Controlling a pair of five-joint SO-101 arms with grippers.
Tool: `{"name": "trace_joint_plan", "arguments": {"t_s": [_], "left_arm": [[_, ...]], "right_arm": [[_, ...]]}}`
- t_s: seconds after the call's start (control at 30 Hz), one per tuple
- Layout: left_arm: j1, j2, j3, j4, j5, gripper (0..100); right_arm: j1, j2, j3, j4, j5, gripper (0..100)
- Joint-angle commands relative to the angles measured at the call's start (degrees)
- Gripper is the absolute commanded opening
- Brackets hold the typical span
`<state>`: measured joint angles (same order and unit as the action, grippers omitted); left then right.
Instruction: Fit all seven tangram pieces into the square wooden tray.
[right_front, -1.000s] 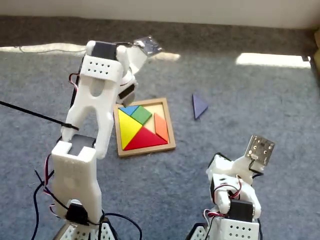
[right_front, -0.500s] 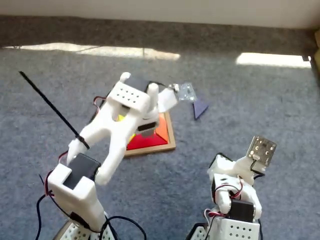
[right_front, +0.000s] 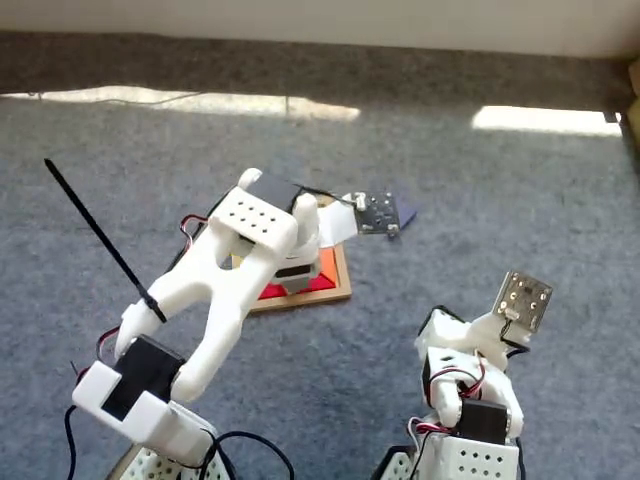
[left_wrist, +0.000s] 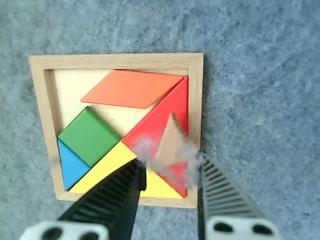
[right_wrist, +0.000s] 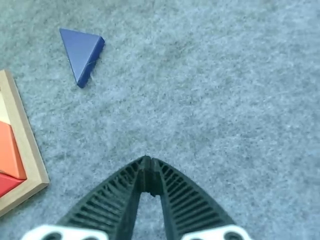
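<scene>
Left gripper looks pinched on a pale tan triangular piece hovering over the square wooden tray, so I'd line it up with the bare gap beside the orange parallelogram before lowering.

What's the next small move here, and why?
Probably keep the left gripper over the wooden tray and line the tan triangle up with a bare gap. It is over the red piece in the tray, whose floor has bare patches, and the left arm reaches nearest it.
</scene>
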<state>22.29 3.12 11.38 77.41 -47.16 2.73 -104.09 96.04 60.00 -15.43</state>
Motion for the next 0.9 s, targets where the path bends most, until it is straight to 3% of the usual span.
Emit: {"name": "trace_joint_plan", "arguments": {"t_s": [0.0,0.23,0.4,0.57,0.87], "left_arm": [[-2.3,-4.2,-0.3,-0.6,-0.7,17],[-3.6,-4.4,-0.2,-0.3,0.1,17],[-2.9,-4.0,2.7,-0.9,9.6,17],[-3.4,-4.4,10.8,-10.7,18.0,17],[-8.3,-3.9,19.5,-26.1,18.2,17]], "right_arm": [[0.7,-1.0,6.6,-0.8,0.3,0.4],[0.7,-1.0,6.6,-0.8,0.3,0.4],[0.7,-1.0,6.6,-0.8,0.3,0.4],[0.7,-1.0,6.6,-0.8,0.3,0.4],[0.7,-1.0,6.6,-0.8,0.3,0.4]]}}
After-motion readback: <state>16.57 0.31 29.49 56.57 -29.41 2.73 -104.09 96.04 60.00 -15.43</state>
